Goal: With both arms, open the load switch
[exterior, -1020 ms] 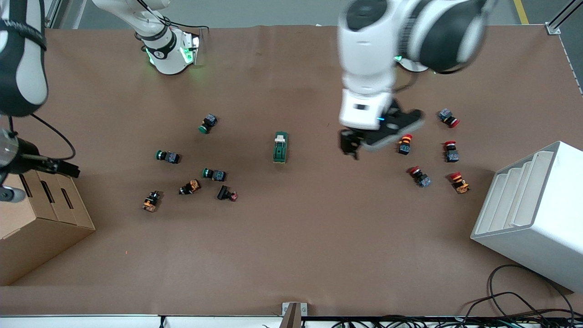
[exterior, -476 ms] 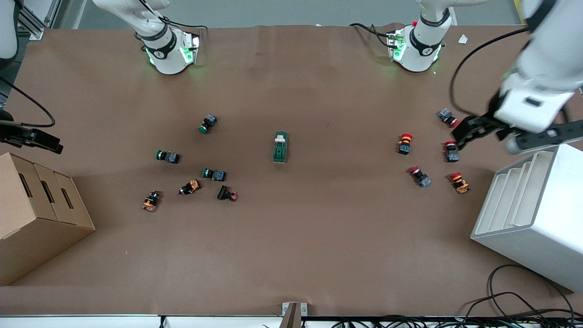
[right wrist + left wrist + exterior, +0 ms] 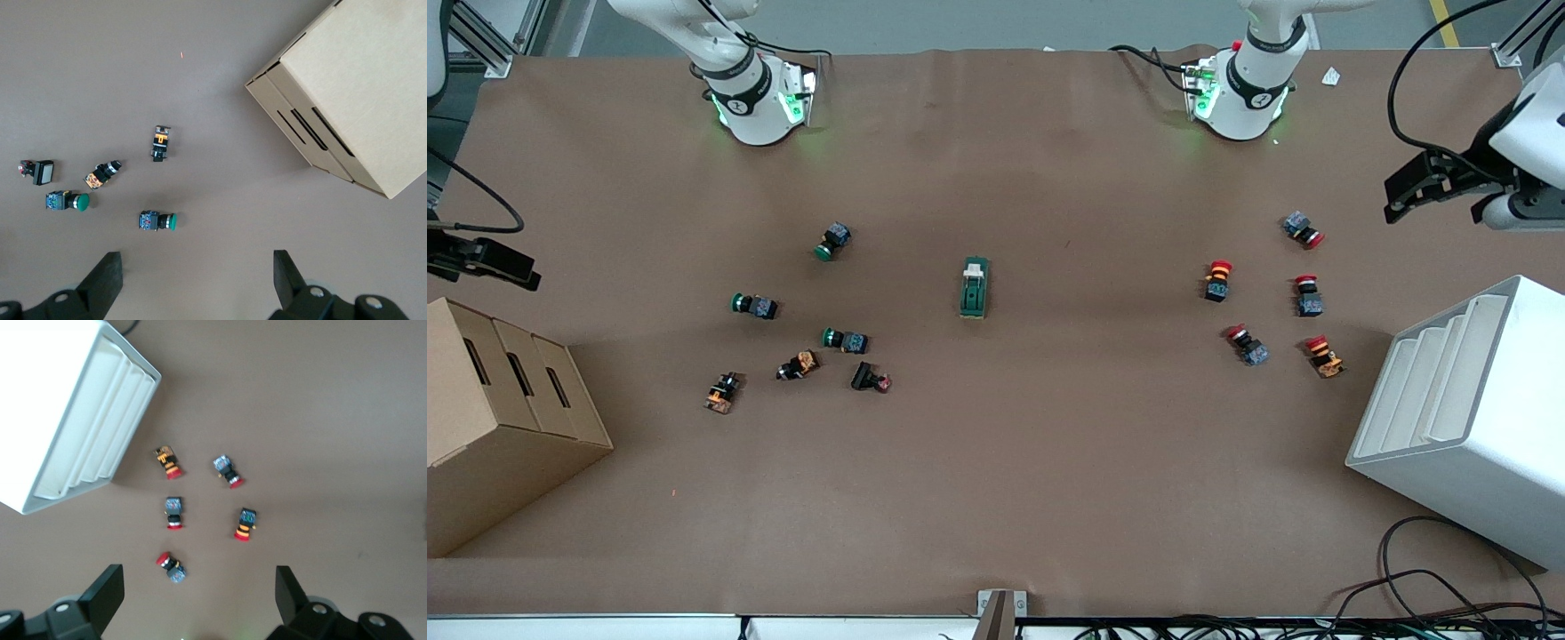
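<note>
Left gripper hangs high, jaws spread; right gripper likewise; load switch untouched.

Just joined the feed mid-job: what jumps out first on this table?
The dark-green load switch lies alone mid-table, untouched. Push buttons cluster on either side of it. The left end effector hangs open at the white rack's end, the right end effector open over the cardboard box's end.

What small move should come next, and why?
Probably bring the left hand over the load switch. The switch lies untouched mid-table, while both open hands hang at the table's ends, the right hand near the cardboard box.
</note>
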Tool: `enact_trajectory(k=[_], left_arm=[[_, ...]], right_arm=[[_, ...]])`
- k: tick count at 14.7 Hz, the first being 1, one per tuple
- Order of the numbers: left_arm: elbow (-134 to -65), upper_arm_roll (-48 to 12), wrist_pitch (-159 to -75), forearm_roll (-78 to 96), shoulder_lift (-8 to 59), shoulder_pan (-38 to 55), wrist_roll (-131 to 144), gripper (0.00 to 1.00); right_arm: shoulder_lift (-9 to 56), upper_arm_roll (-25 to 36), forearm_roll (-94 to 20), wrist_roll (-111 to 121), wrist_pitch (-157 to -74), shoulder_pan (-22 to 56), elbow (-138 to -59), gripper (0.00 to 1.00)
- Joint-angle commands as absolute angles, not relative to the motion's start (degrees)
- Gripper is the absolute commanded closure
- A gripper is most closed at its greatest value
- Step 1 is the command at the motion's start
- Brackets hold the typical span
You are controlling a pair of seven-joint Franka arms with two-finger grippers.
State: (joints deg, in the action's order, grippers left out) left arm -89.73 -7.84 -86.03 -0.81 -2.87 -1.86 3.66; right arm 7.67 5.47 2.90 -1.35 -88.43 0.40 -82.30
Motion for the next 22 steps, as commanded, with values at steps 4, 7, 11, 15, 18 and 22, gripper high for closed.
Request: enact_trajectory(k=[4, 7, 11, 15, 18, 22], left_arm=[[-98.97, -7.56, -89.82, 0.62, -10.37, -1.76, 2.64, 0.0], [-98.18, -7.56, -89.82, 2.1, -8.97, -2.28, 2.29, 0.0], [-98.17, -7.56, -89.82, 2.72, -8.7, -2.2, 2.11, 0.0], [-97.82, -7.65, -90.7, 2.72, -8.0, -2.11, 2.11, 0.0], [-97.74, -7.91, -90.79, 2.73, -8.09, -2.11, 2.11, 0.0], [-97.73, -7.82, -90.53, 2.81, -8.26, -2.2, 2.2, 0.0]], right_arm=[[7.21, 4.66, 2.46, 0.0, -85.09, -0.18, -80.86, 0.0], [7.29, 4.57, 1.93, -0.26, -84.02, -0.17, -79.98, 0.0], [6.25, 4.57, 1.85, 0.09, -84.2, -0.26, -82.34, 0.0], [0.37, 4.57, 1.93, 0.18, -87.17, -0.52, -89.62, 0.0], [-4.73, 4.22, 1.93, 0.26, -89.82, -1.05, -95.88, 0.0], [-7.64, 4.22, 2.46, 0.35, -89.74, -0.18, -98.43, 0.0]])
